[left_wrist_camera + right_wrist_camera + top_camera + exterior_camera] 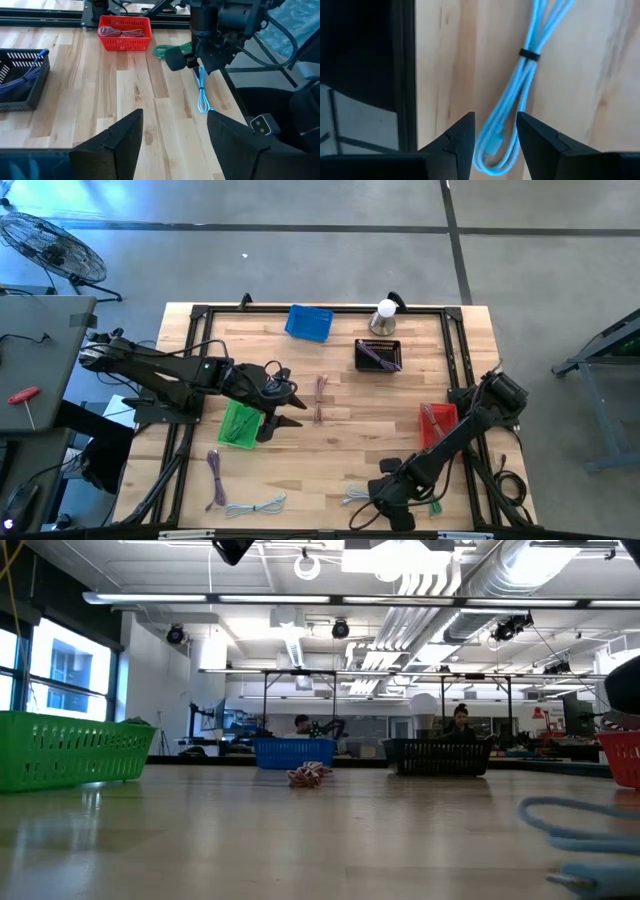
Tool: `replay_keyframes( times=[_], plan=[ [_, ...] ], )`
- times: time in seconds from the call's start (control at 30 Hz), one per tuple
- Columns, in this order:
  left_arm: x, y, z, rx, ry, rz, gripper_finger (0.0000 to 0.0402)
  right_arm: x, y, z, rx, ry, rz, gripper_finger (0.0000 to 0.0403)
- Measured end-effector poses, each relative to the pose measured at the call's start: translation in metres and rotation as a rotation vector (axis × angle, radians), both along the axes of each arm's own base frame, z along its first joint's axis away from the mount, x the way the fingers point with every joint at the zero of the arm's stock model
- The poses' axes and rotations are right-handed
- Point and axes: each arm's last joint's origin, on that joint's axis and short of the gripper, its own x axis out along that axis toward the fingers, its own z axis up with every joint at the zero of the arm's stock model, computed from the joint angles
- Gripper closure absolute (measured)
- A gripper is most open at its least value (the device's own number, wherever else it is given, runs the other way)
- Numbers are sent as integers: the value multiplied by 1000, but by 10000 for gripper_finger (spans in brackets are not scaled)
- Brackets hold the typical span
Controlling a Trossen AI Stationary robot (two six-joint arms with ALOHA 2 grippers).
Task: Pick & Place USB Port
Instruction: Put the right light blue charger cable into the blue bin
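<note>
A light-blue USB cable (517,87), coiled into a long bundle and bound by a black tie (529,55), lies flat on the wooden table near its near edge (353,498). My right gripper (495,120) hangs open just above the bundle's looped end, pointing steeply down, one finger to each side of the loop; no touch shows. It also appears in the left wrist view (200,57). My left gripper (175,135) is open and holds nothing, raised over bare table just right of the green basket (240,423) at the table's left.
A red basket (437,423) holding a cable, a black basket (378,355) with purple cables and a blue basket (309,322) stand on the table. Loose cables lie about: green (430,505), purple (213,475), white (255,505), brownish (320,395). A black frame rail (405,75) runs beside the blue cable.
</note>
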Motion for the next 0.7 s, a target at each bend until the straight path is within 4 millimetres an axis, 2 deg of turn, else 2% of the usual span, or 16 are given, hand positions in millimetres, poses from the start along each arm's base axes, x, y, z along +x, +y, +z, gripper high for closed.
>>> replay_keyframes(
  times=[0.27,0.4,0.57,0.7],
  plan=[
    [0,0,0,-1,-1,0,186,1,1,-12,-35,10,46,265],
    [0,0,0,-7,2,3,186,0,-5,-17,-60,25,37,275],
    [0,0,0,-24,8,9,186,-5,-16,-30,-31,49,5,313],
    [0,0,0,-23,9,8,186,-5,-23,-38,8,51,-4,372]
  ],
)
